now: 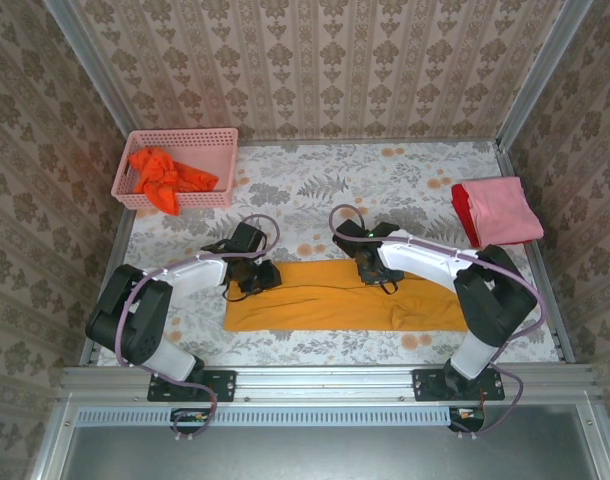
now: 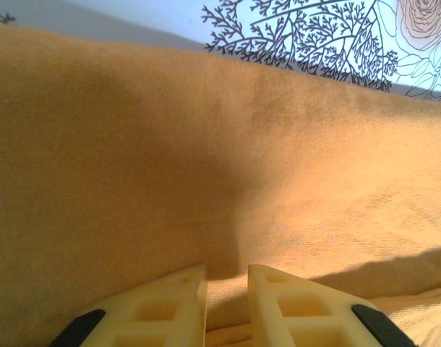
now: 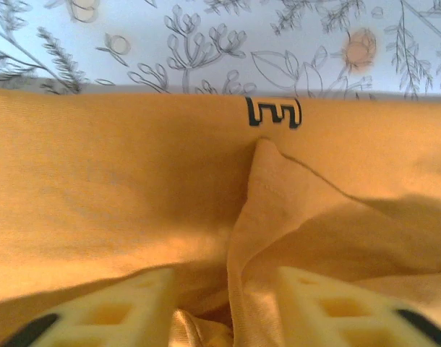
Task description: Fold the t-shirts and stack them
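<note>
**A:** How do the hands stand?

**B:** The left hand [image 2: 226,280] is low over the golden-yellow t-shirt [image 1: 335,300], its fingers close together but not gripping the cloth. The right hand [image 3: 224,275] is spread. A loose ridge of the same cloth stands up between its fingers, and neither seems to grip it.

**A:** And the shirt itself?

**B:** It lies as a long band across the near middle of the table [image 1: 385,180], with both hands at its far edge. A scrap of dark print [image 3: 273,113] shows on that edge just ahead of the right hand.

**A:** So what makes this step go well?

**B:** I judge the lengthwise fold is laid and the crosswise one comes next. The left hand should lift straight upward so it doesn't drag the edge. That ridge needs smoothing first, or the next crease will lock in a bulge. Then take one end by both corners, evenly.

**A:** And afterwards?

**B:** The stack is well apart at the right edge, where a pink t-shirt [image 1: 500,210] lies folded over a red t-shirt [image 1: 463,205]. An orange-red t-shirt [image 1: 165,175] waits in the basket [image 1: 175,135] at far left.
</note>
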`<action>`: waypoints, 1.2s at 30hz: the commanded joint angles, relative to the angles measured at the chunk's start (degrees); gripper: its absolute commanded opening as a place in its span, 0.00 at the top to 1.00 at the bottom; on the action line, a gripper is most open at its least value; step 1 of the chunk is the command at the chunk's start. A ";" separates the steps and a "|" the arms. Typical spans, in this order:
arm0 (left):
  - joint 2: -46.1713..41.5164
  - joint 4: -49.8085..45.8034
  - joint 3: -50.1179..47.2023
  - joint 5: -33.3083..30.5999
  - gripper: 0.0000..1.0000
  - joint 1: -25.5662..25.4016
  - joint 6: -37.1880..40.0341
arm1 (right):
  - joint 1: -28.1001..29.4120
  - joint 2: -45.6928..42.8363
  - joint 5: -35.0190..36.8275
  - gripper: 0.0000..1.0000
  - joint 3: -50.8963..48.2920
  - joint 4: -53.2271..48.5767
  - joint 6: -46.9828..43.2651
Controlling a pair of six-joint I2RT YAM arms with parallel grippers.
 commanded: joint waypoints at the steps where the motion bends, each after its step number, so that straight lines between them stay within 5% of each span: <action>1: -0.44 -0.64 0.02 0.41 0.78 0.44 1.10 | -2.74 -7.03 2.73 0.46 -2.49 1.93 2.28; 4: -0.41 -0.96 0.45 0.22 0.77 0.44 1.50 | -9.06 -12.06 -4.01 0.44 -9.20 6.48 6.17; 8: -0.07 -0.78 -0.18 0.04 0.77 0.61 1.29 | -16.26 -17.24 -13.95 0.54 -19.07 13.14 12.32; 17: 0.73 1.71 -2.97 -0.17 0.75 1.40 0.02 | -22.36 -10.89 -17.46 0.71 -20.71 20.98 11.60; 27: -4.07 2.34 -7.15 -0.38 0.66 1.38 -2.94 | -24.36 14.30 -25.68 0.69 7.16 23.09 -2.20; 36: -14.14 0.96 -8.99 -5.68 0.50 -2.78 -11.09 | -24.66 37.53 -31.64 0.65 41.65 16.79 -1.87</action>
